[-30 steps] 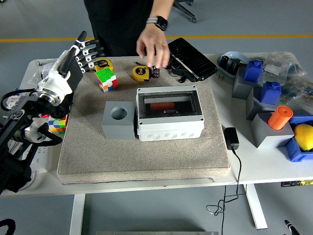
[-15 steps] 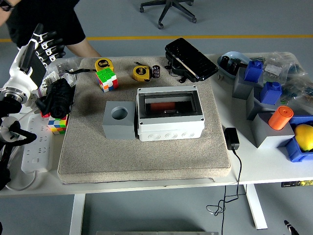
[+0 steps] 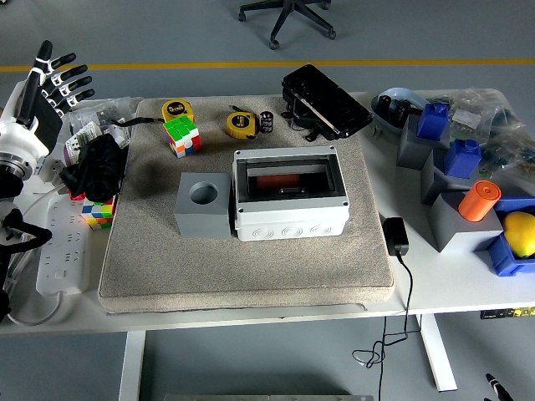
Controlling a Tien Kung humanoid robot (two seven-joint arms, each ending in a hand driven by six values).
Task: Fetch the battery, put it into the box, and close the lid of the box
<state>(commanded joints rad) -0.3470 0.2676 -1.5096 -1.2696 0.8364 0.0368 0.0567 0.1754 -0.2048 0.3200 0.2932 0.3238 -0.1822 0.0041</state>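
A small black cylindrical battery [image 3: 267, 121] stands upright on the grey mat [image 3: 251, 276], just right of a yellow tape measure [image 3: 241, 124]. The white box [image 3: 289, 196] sits mid-mat, its inside open to view with something red in it. A separate dark case [image 3: 326, 100] lies behind it. My left hand [image 3: 57, 79] is raised at the far left edge, fingers spread, holding nothing, far from the battery. No right arm shows.
A grey block with a round hole [image 3: 203, 205] stands left of the box. Two colour cubes [image 3: 182, 134] [image 3: 98, 211], another tape measure [image 3: 177, 109], a black bundle [image 3: 99, 165] and a power strip [image 3: 60, 251] lie left. Blue and grey bins [image 3: 447, 159], an orange cylinder [image 3: 478, 200] and a charger [image 3: 395, 236] crowd the right.
The person who reached to the battery has drawn back and left the view. My left arm has swung out leftward, away from the mat, to the table's left edge.
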